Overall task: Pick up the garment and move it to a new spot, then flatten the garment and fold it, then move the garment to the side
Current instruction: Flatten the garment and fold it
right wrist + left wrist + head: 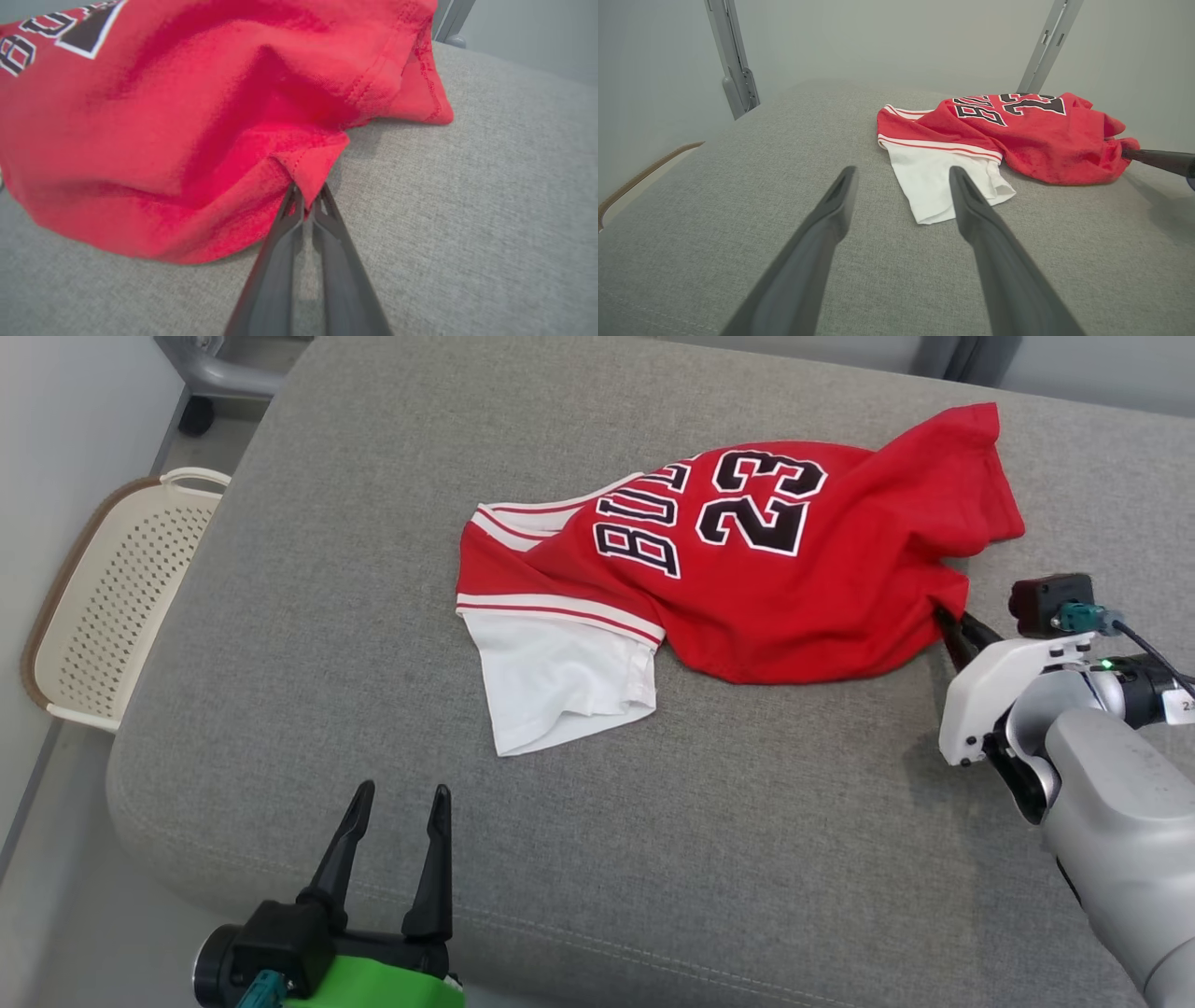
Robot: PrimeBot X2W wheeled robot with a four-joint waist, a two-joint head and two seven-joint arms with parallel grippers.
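Note:
The garment [747, 569] is a red jersey with black "23" lettering and white sleeve parts, lying crumpled on the grey cushion [373, 709]. My right gripper [945, 616] is shut on the garment's red hem at its right edge; the right wrist view shows the cloth [187, 116] pinched between the closed fingertips [306, 198]. My left gripper [400, 798] stands open above the cushion's front edge, apart from the garment. In the left wrist view its two fingers [836, 205] point toward the white sleeve [943, 182], and the right gripper's finger [1157, 161] meets the red cloth.
A cream perforated basket [112, 607] stands on the floor left of the cushion. Grey metal frame legs [733, 60] rise behind the cushion. Bare grey fabric lies left of and in front of the garment.

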